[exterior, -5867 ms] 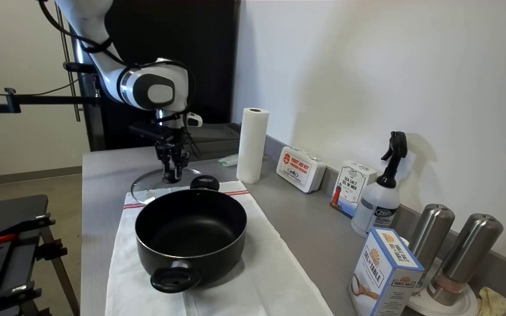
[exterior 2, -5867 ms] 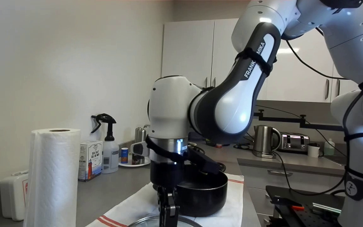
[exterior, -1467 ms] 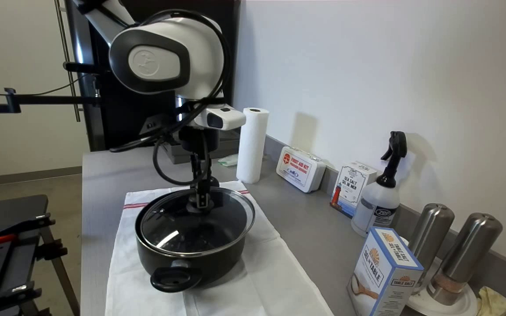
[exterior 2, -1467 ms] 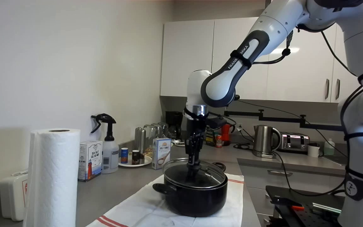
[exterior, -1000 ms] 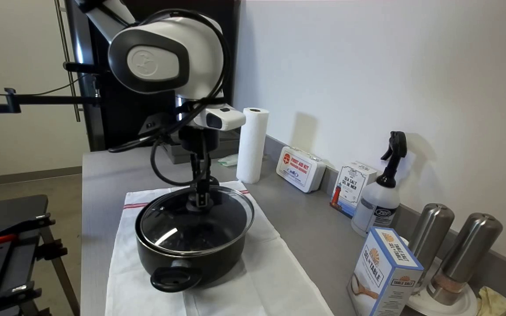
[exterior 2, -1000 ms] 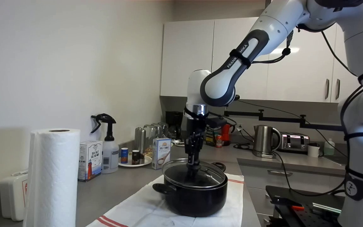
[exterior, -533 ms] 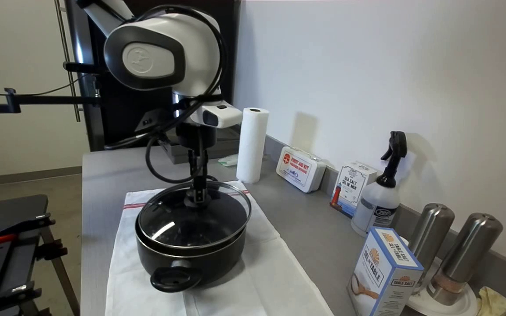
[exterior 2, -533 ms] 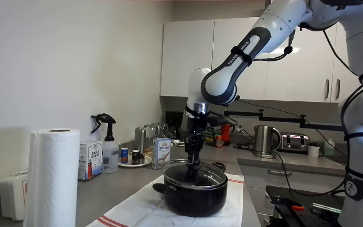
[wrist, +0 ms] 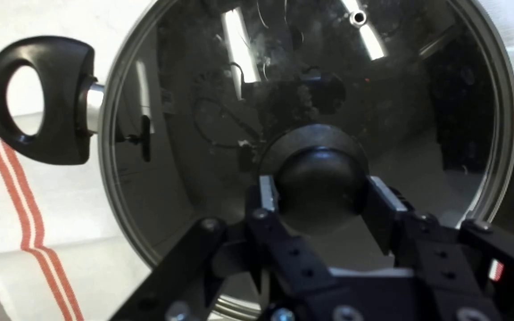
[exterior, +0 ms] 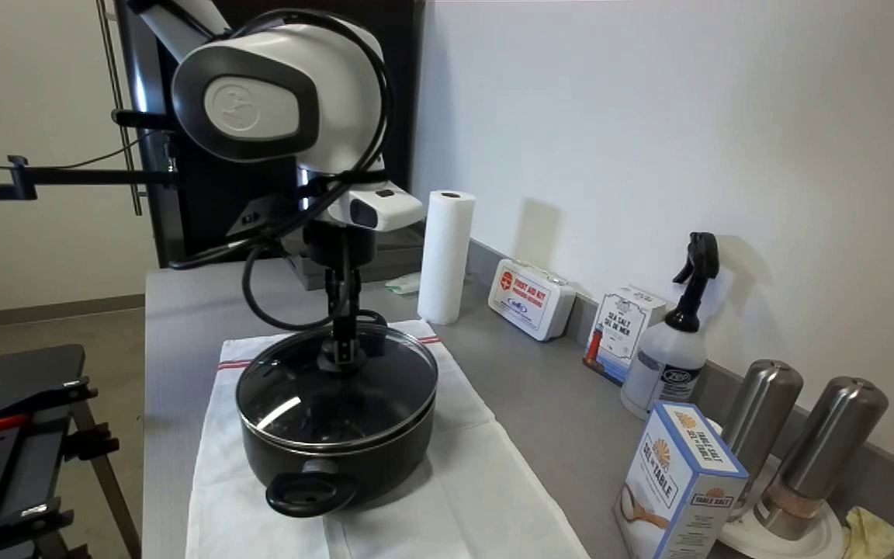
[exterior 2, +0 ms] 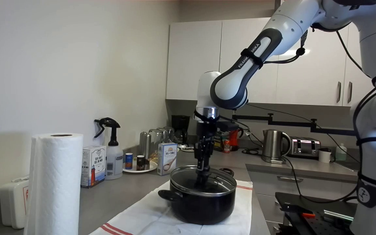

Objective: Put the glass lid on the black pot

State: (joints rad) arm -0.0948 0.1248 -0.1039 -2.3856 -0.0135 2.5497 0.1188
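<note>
The glass lid (exterior: pixel 389 396) lies over the black pot (exterior: pixel 393 466), with its metal rim close along the pot's rim. In an exterior view the lid (exterior 2: pixel 184 182) looks slightly offset toward the right over the pot (exterior 2: pixel 204 209). Whether it is fully seated all round cannot be told. My gripper (exterior: pixel 344 357) points down, with its fingers on both sides of the lid's dark knob. In the wrist view the gripper (wrist: pixel 319 191) fingers touch the knob; the lid (wrist: pixel 194 133) covers the pot's opening, and a pot handle (wrist: pixel 56 151) sticks out at left.
The pot stands on a white towel (exterior: pixel 478 481) with red stripes. A paper towel roll (exterior: pixel 447 260), first aid kit (exterior: pixel 528 299), sea salt box (exterior: pixel 624 330), spray bottle (exterior: pixel 664 365), table salt box (exterior: pixel 680 481) and steel mills (exterior: pixel 823 450) stand along the wall.
Several seconds ago the lid lay on the counter beside the pot; now it is over the pot in my grip. In the last half second, it shifted slightly and lines up closer with the rim.
</note>
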